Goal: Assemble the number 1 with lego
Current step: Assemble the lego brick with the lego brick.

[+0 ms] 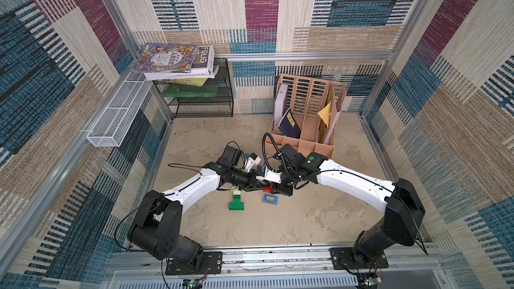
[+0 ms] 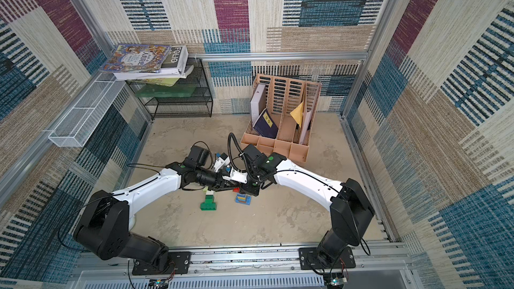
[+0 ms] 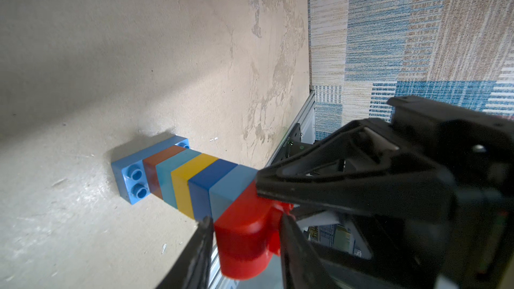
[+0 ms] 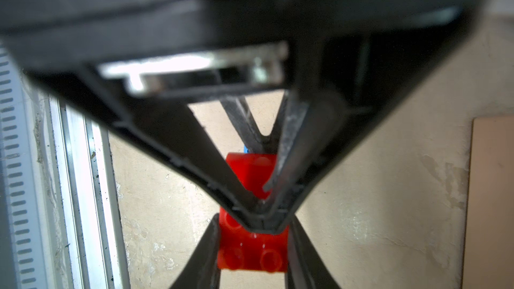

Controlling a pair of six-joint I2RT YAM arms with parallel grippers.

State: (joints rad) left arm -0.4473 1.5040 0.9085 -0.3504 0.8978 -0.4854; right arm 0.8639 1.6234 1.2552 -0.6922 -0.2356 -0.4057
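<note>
The red brick (image 3: pixel 244 234) caps the striped lego tower (image 3: pixel 178 179) on the table (image 3: pixel 83 79) — the left gripper (image 3: pixel 247 219) pinches its sides, the right gripper (image 4: pixel 251 246) clamps it likewise — green stack (image 1: pixel 236 201) nearby.

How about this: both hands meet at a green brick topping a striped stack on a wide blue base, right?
No. The top brick is red, not green, as the left wrist view shows. The left hand and right hand do meet there, atop the striped stack on its wide blue base.
</note>
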